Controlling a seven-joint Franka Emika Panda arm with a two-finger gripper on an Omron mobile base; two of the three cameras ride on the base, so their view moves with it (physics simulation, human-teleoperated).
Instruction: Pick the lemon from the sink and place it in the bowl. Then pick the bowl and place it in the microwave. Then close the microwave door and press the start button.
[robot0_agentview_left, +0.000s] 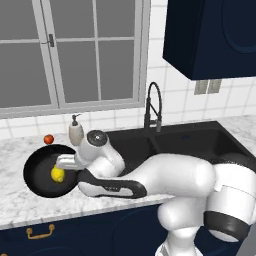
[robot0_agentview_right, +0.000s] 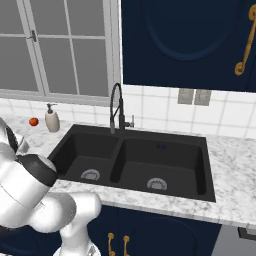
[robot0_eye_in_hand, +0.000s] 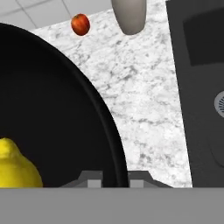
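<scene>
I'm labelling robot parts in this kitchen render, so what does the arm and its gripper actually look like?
The arm is glossy white with rounded, bulbous links, split by black bands at the joints and capped by a grey disc near the wrist. No cables are visible. The gripper shows two small, blocky dark grey finger tips.

The lemon (robot0_agentview_left: 57, 174) lies in the bowl (robot0_agentview_left: 37, 177) beside the sink (robot0_agentview_left: 190, 142).

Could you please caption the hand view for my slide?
Gripper shut on the black bowl's rim, lemon inside.
</scene>
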